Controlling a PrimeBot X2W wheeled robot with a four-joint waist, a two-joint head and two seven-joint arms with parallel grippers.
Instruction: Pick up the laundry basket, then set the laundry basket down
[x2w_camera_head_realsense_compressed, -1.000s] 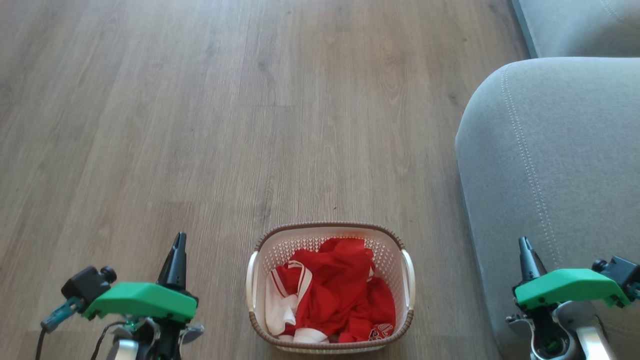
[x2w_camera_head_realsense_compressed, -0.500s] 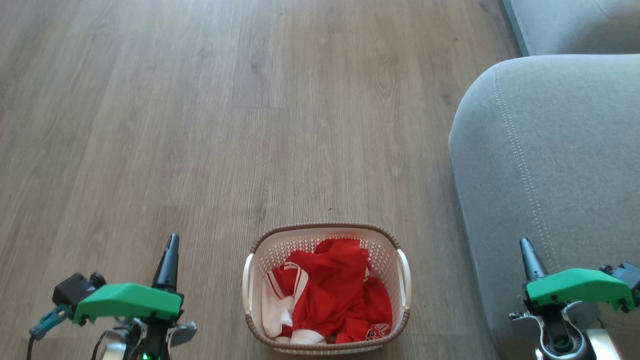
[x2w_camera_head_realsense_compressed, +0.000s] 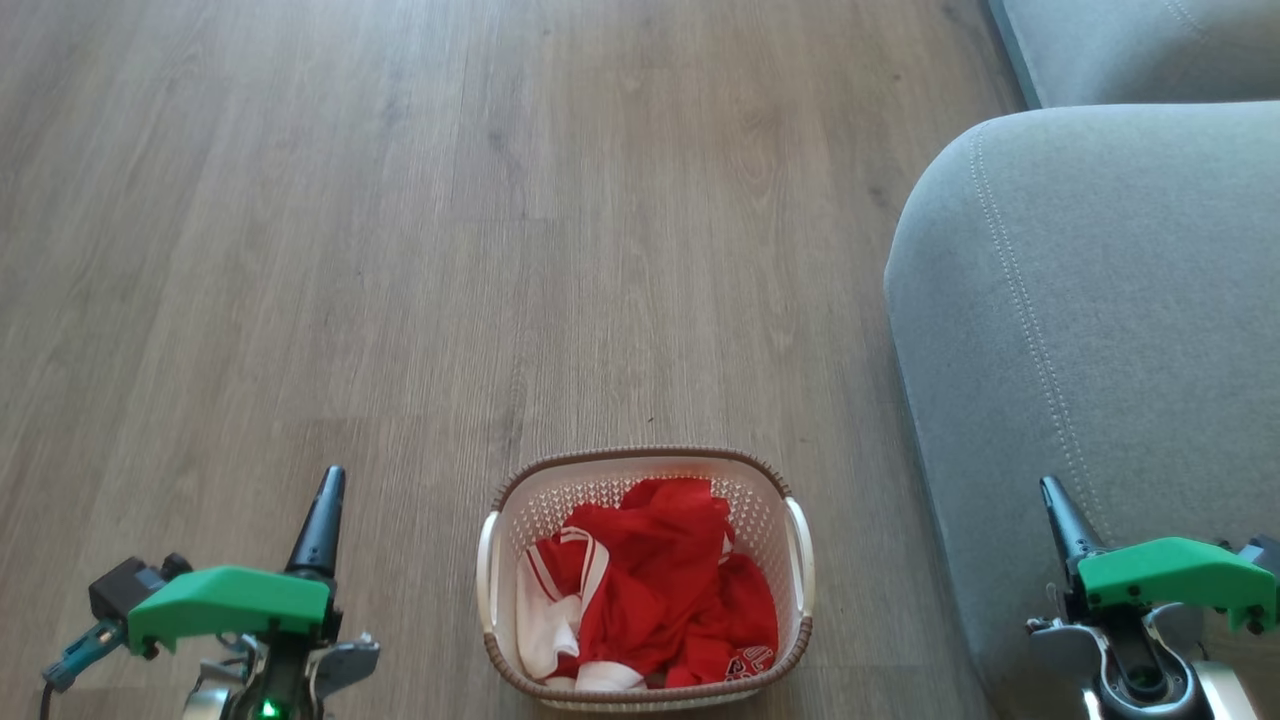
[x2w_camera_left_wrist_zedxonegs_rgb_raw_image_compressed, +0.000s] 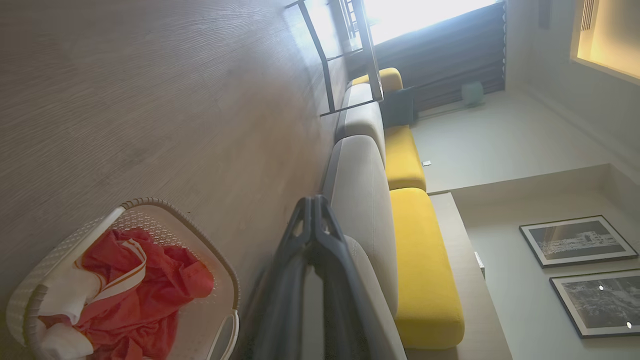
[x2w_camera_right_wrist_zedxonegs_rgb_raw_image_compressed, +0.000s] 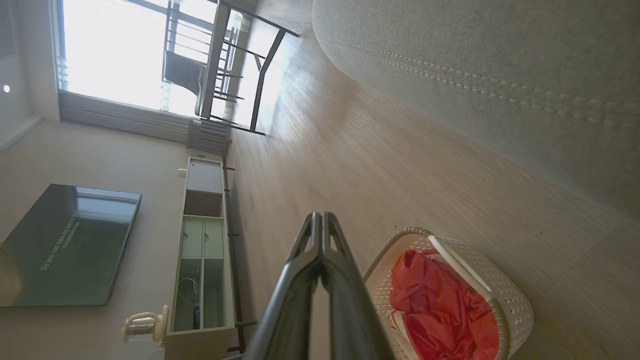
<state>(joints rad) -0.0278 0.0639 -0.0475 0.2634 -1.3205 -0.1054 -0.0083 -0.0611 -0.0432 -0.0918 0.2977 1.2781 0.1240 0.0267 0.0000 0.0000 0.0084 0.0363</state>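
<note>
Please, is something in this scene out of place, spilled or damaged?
Nothing stands out. The laundry basket stands upright on the wooden floor, apart from the grey sofa. The red and white clothes lie inside it, none over the rim.

Head overhead, wrists sideways; basket (x2w_camera_head_realsense_compressed: 640, 454) shared.

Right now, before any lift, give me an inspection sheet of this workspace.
Surface: wood-look floor.
Job's things: laundry basket upright on the floor between the arms, with red and white clothes inside.
Clutter: nothing seen.
Grippers: left gripper and right gripper both shut, holding nothing, apart from the basket.
Cables: teal plug by the left wrist.
Surroundings: grey sofa right of the basket; television and cabinet at the wall.
</note>
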